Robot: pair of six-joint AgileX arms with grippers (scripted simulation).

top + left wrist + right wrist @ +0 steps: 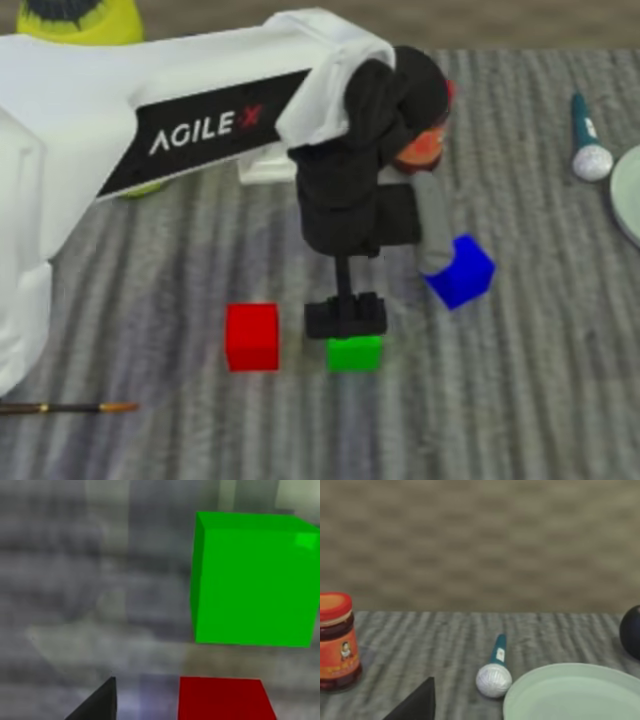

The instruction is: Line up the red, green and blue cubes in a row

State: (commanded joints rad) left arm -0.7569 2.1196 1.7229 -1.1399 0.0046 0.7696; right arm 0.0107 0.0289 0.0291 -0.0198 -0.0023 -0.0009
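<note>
The red cube [252,337] and the green cube [354,352] sit side by side near the table's front, a small gap between them. Farther back and to the right, the blue cube [460,270] lies turned at an angle. My left gripper [345,318] hangs open just above the green cube's far edge, holding nothing. In the left wrist view the green cube [250,580] fills the upper right, the red cube [225,700] lies at the bottom edge, and one dark finger [97,707] shows. My right arm is outside the top view; one finger [417,705] shows, spread wide.
A red-lidded jar [337,640] stands behind my left arm [200,120]. A teal microphone [588,140] and a pale green plate [630,195] lie at the right. A paintbrush [65,407] lies at the front left, a yellow-green object [80,18] at the back left.
</note>
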